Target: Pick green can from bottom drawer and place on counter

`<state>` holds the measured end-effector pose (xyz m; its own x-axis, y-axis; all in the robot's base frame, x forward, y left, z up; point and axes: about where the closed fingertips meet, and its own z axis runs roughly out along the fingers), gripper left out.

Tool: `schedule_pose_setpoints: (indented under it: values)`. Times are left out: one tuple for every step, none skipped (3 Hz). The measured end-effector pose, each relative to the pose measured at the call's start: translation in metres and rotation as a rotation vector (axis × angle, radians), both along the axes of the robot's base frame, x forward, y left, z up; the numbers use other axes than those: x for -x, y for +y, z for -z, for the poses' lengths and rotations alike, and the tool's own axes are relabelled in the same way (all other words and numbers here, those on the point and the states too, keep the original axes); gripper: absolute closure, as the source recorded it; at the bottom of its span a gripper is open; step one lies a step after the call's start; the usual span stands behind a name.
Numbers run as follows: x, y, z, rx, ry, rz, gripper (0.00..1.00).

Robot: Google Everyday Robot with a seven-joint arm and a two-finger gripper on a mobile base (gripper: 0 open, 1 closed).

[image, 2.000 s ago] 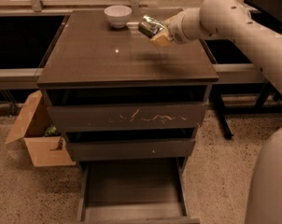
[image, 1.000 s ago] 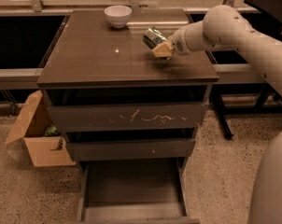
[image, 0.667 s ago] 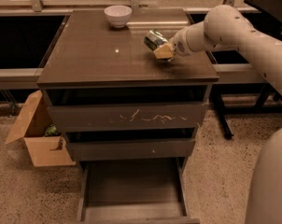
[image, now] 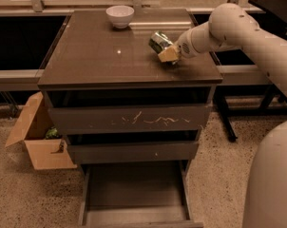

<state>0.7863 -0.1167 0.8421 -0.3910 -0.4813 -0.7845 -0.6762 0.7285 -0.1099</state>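
Observation:
The green can is shiny and dented, tilted, and rests low on the right part of the counter. My gripper reaches in from the right and is opening around the green can, with a tan finger showing just below it. The bottom drawer is pulled out at the foot of the cabinet, and its flat base shows nothing on it. The two drawers above it are shut; the top one has pale scratches on its front.
A white bowl stands at the back of the counter, left of the can. An open cardboard box sits on the floor to the cabinet's left. Dark tables flank the cabinet, with a black table leg at the right.
My gripper has brought the can down and forward from near the bowl to the counter's right part. In the last second it has barely moved.

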Motion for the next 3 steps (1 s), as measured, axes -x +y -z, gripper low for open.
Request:
schedule_pose_setpoints:
  values:
    - [-0.001,-0.004,0.0,0.017,0.01,-0.004,0.0]
    - [-0.004,-0.016,-0.021,0.072,-0.041,0.011,0.0]
    - [-0.006,-0.028,-0.044,0.122,-0.097,0.033,0.0]
